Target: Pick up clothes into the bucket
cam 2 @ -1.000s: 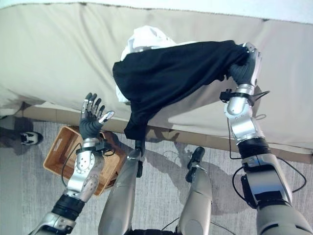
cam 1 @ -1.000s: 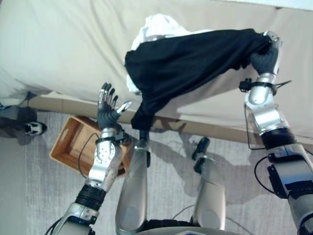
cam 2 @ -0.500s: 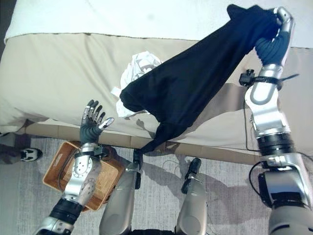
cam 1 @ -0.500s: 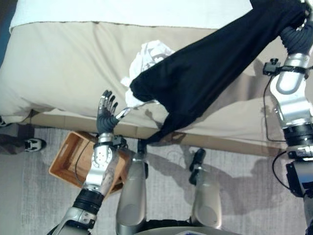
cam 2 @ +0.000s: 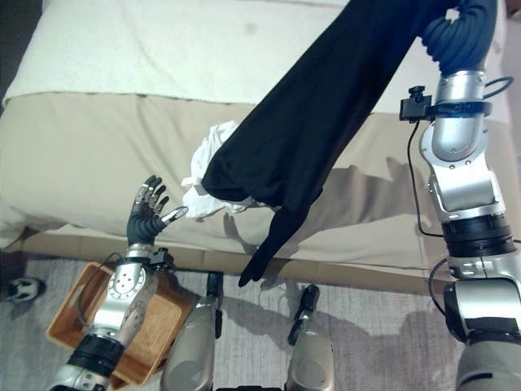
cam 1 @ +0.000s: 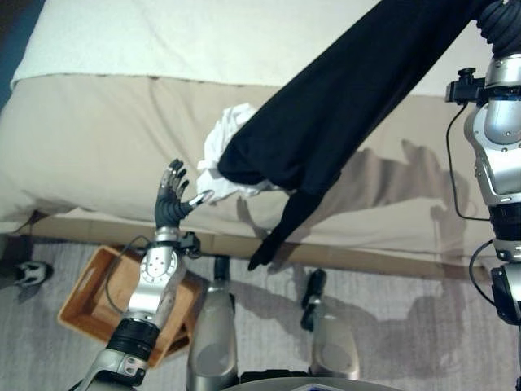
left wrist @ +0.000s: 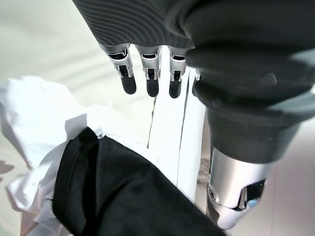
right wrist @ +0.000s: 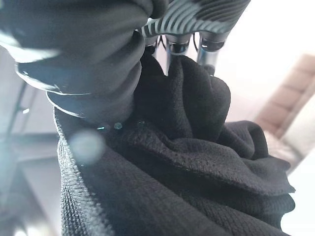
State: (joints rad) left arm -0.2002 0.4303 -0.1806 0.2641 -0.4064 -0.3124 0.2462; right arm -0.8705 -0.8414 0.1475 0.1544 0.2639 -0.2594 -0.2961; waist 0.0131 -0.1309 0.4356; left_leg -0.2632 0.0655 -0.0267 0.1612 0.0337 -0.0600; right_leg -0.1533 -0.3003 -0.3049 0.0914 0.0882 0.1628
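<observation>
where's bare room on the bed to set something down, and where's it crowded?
Bare: the white sheet at the far left, and the tan cover left of the white cloth. Crowded: mid-bed, where the black garment hangs from the right hand beside the white cloth, with the open left hand near the edge.

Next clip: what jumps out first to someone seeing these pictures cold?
The black garment, stretched long through the air over the bed, gripped at its top end by the raised right hand, its tail dangling past the bed's front edge. Next, the crumpled white cloth lying on the bed just behind it, with the open left hand held up beside it. Last, the wooden basket on the floor under the left arm.
</observation>
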